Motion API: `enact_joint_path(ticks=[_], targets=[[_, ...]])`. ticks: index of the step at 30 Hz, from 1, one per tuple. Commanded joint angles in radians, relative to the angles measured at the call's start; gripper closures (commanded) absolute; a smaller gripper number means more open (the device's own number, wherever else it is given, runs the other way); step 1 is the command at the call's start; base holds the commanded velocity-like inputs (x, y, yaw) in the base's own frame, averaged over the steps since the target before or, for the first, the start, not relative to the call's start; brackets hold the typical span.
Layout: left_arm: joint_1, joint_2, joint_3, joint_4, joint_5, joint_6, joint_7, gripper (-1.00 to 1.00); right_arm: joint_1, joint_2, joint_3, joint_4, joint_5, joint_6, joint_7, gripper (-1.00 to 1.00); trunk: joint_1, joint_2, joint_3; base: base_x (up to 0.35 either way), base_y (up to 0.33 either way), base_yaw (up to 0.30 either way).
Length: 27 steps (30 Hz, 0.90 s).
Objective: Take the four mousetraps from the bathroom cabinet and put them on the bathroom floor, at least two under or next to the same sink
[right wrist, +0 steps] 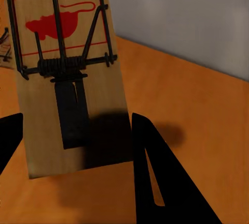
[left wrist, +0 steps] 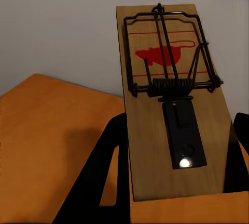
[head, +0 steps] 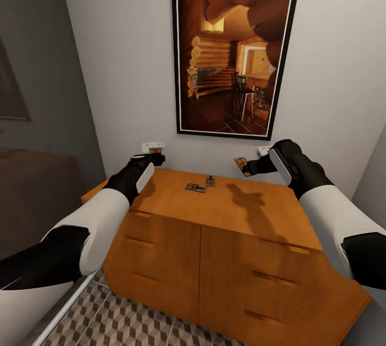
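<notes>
The orange-brown cabinet [head: 225,239] stands against the white wall. Two mousetraps [head: 195,187] [head: 210,180] lie flat on its top near the middle. My left gripper [head: 154,157] hovers over the cabinet's back left corner, shut on a third mousetrap [head: 155,150]. In the left wrist view that mousetrap [left wrist: 171,104] sits between the dark fingers [left wrist: 104,182]. My right gripper [head: 251,166] hangs above the back right of the top, shut on another mousetrap [head: 241,164], which the right wrist view shows as a tan board [right wrist: 62,73] with a red mouse mark. The cube-patterned bathroom floor [head: 123,324] lies below.
A large framed picture [head: 230,51] hangs over the cabinet. White parts of my grippers sit just above its top. Dark furniture [head: 32,196] and a white edge [head: 64,303] close in on the left, a grey wall [head: 372,174] on the right.
</notes>
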Motion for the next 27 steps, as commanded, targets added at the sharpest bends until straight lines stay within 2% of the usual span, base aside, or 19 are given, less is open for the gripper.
enact_joint_path(ticks=[1, 5, 11, 21, 26, 27], targets=[[-0.001, 0.001, -0.005, 0.000, 0.009, 0.007, 0.010, 1.00, -0.001, -0.001, 0.004, -0.001, -0.002, 0.003, 0.003, 1.00, 0.000, -0.001, -0.001, 0.000, 0.000, 0.000], [-0.001, 0.001, -0.005, 0.006, 0.011, 0.032, 0.011, 1.00, -0.001, -0.001, 0.004, -0.001, -0.003, 0.003, 0.004, 1.00, 0.000, -0.001, -0.001, -0.038, 0.000, 0.000], [-0.001, 0.005, -0.005, -0.009, 0.011, 0.165, 0.009, 1.00, -0.001, 0.003, 0.005, -0.001, -0.003, 0.003, 0.005, 1.00, 0.000, -0.001, -0.001, -0.266, 0.000, 0.000], [-0.001, 0.007, -0.006, -0.007, 0.012, 0.195, 0.009, 1.00, -0.001, 0.007, 0.006, -0.001, -0.007, 0.003, 0.008, 1.00, 0.000, -0.001, -0.001, -0.316, 0.000, 0.000], [-0.001, 0.007, -0.007, 0.001, 0.015, 0.193, 0.007, 1.00, -0.001, 0.006, 0.005, 0.001, -0.007, 0.003, 0.008, 1.00, 0.000, -0.001, -0.001, -0.022, 0.000, 0.000], [-0.001, 0.002, -0.007, 0.003, 0.016, 0.197, 0.005, 1.00, -0.001, -0.001, 0.004, 0.002, -0.001, 0.003, -0.005, 1.00, 0.000, -0.001, -0.001, 0.000, 0.000, 0.000]])
